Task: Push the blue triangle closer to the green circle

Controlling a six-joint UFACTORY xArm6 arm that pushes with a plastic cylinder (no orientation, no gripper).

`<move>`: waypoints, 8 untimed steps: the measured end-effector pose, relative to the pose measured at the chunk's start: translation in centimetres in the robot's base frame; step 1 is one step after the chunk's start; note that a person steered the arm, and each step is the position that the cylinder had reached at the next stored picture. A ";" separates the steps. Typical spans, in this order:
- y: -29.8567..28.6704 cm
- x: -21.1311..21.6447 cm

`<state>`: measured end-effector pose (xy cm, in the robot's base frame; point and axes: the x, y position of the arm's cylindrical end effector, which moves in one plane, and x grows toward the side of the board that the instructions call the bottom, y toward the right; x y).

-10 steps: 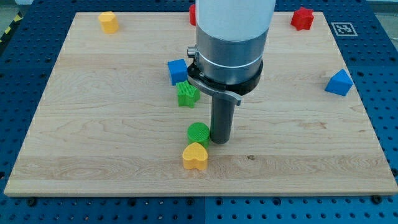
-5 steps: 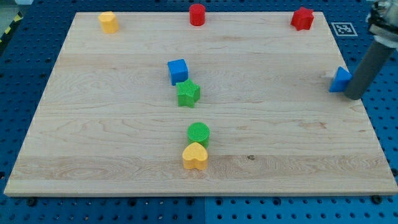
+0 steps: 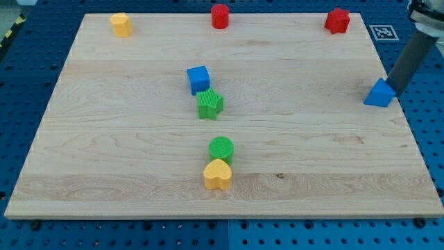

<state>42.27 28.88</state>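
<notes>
The dark rod enters from the view's upper right, and my tip (image 3: 396,90) sits just beside the blue triangular block (image 3: 379,93), at its 2 o'clock side; whether they touch cannot be told. The arm ends in this plain rod, so there are no end effector jaws to stand apart or together, and nothing is clamped.

The blue triangular block lies near the right edge of the pale wooden desk (image 3: 125,160), at about 3 o'clock from the board's centre. The ribbed green circular block (image 3: 222,148) lies well apart from it, at about 6 o'clock from the centre. From the triangle, the circle lies toward 8 o'clock.

The yellow heart-shaped block (image 3: 218,174) touches the green circular block on its 6 o'clock side. The green star-shaped block (image 3: 209,104) sits near the centre, with the blue cube (image 3: 198,79) just beside it at 11 o'clock.

Along the top edge stand a yellow block (image 3: 121,24) at the left, a red cylindrical block (image 3: 220,16) in the middle and a red block (image 3: 338,20) at the right.
</notes>
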 end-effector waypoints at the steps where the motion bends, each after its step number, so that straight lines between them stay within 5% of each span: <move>1: -1.0 1.7; 8: -10.0 -0.5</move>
<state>41.78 18.84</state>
